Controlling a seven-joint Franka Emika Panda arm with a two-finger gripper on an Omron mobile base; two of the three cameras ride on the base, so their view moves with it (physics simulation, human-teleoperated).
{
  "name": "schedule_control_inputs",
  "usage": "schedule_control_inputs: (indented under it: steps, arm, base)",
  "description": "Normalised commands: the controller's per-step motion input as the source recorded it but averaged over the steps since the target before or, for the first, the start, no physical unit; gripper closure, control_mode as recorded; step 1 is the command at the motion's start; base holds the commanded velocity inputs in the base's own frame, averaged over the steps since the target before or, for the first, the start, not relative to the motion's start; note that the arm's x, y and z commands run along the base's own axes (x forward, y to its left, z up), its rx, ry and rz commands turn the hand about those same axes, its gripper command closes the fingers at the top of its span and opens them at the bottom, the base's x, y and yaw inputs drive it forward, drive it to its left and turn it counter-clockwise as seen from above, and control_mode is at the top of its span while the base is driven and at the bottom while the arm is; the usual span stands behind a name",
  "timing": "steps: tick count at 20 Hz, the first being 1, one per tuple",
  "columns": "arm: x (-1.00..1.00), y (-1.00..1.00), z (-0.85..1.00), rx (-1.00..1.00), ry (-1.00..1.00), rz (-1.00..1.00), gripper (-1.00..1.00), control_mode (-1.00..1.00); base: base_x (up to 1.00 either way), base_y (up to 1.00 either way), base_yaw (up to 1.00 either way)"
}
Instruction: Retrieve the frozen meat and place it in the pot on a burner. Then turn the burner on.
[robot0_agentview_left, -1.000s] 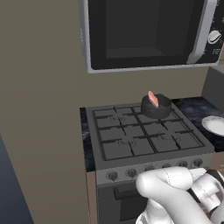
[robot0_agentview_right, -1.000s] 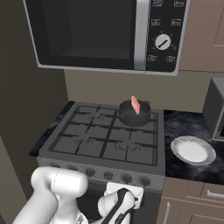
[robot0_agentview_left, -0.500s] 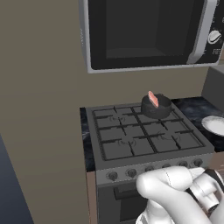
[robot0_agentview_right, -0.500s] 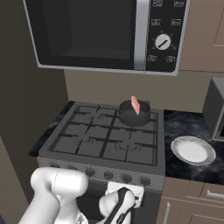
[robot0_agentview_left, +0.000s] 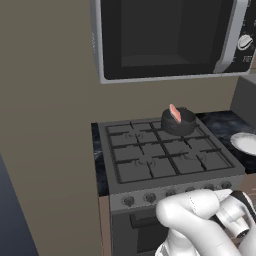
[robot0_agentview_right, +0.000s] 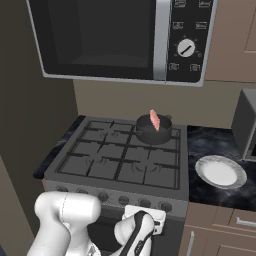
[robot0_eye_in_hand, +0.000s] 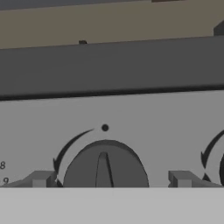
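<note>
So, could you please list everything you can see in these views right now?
Meat: one, pinkish-red, standing in the pot.
Pot: one, dark grey, on the back right burner.
Stove: one, grey, below the microwave.
Knob: one, dark grey, on the stove front, between the finger tips.
Microwave: one, black and silver, above the stove.
Plate: one, white, on the dark counter right of the stove.
End effector: one, open, fingertips either side of the knob.
</note>
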Motion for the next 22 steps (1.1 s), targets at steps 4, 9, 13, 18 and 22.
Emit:
schedule_control_inputs:
  steps: [4,9,13,18,22]
  arm:
    - [0.00,0.00,0.00,0.00,-0.01,0.00,-1.00,-1.00]
    - [0.00,0.00,0.00,0.00,0.00,0.00,-1.00,-1.00]
    - [0.00,0.00,0.00,0.00,0.00,0.00,1.00,-1.00]
    - [0.00,0.00,0.00,0.00,0.00,0.00,1.00,-1.00]
    - [0.00,0.00,0.00,0.00,0.00,0.00,1.00,-1.00]
  base:
    - [0.00,0.00,0.00]
    - [0.00,0.00,0.00]
    - [0.00,0.00,0.00]
    - [0.00,0.00,0.00]
    - [0.00,0.00,0.00]
